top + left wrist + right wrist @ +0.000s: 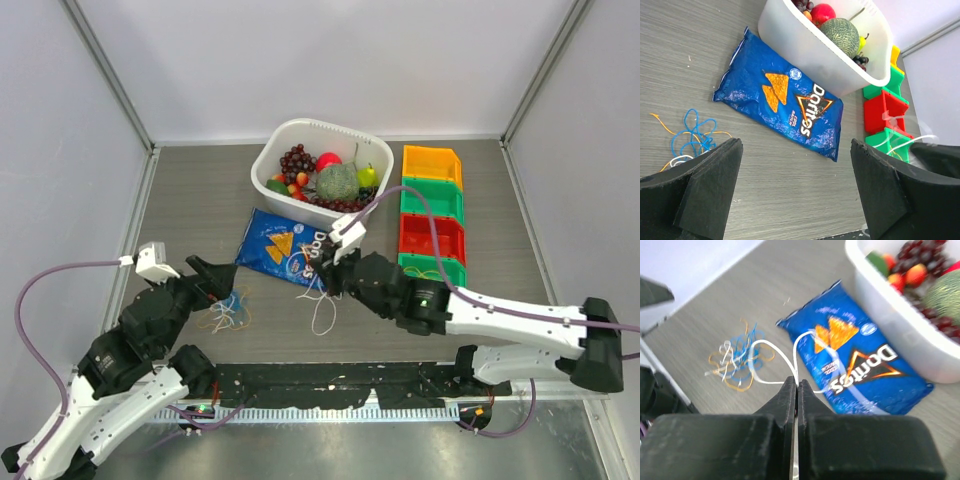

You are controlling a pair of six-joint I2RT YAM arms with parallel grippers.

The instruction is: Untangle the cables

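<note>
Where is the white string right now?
The white string is pinched in the right gripper, mid-table in the top view, beside the blue chip bag, with the tangled strings to its left.

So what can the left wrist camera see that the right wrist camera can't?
Only the left wrist view shows the red bin and green bins, and the left jaws standing wide open. Only the right wrist view shows, clear and close, the right jaws shut on the white cable, which loops out in front of them. Both show the blue Doritos bag, the white tub of fruit and the tangle of blue and yellow cables lying on the table.
</note>
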